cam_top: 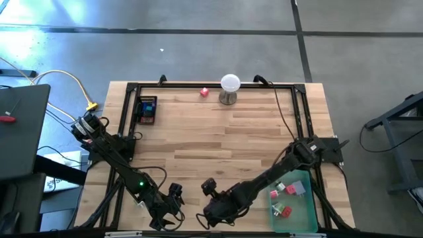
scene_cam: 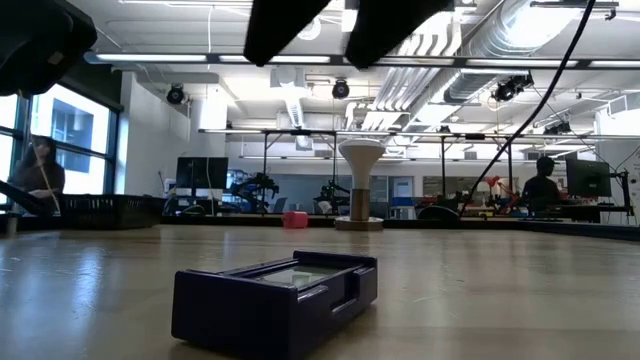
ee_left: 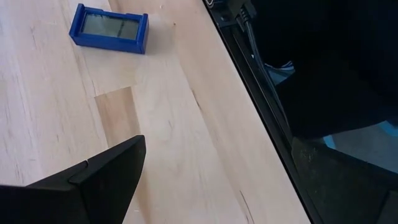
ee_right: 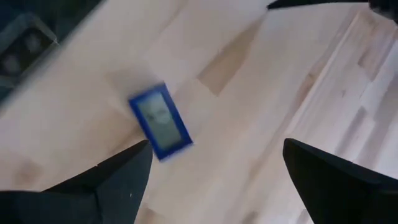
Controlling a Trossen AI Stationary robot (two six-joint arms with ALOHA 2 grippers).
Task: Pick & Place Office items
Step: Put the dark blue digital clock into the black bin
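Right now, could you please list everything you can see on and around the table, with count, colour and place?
Rectangular blue box with clear lid: one, blue, near edge, centre.
Small red block: one, red, far edge, beside the ball.
White ball on metal stand: one, white, far edge, centre.
Green plastic tray: one, green, near right corner.
Small office items: several, red, pink, green, grey, inside tray.
Wooden table: one, light wood.
Left gripper: open, empty, near edge.
Right gripper: open, empty, near edge, centre.
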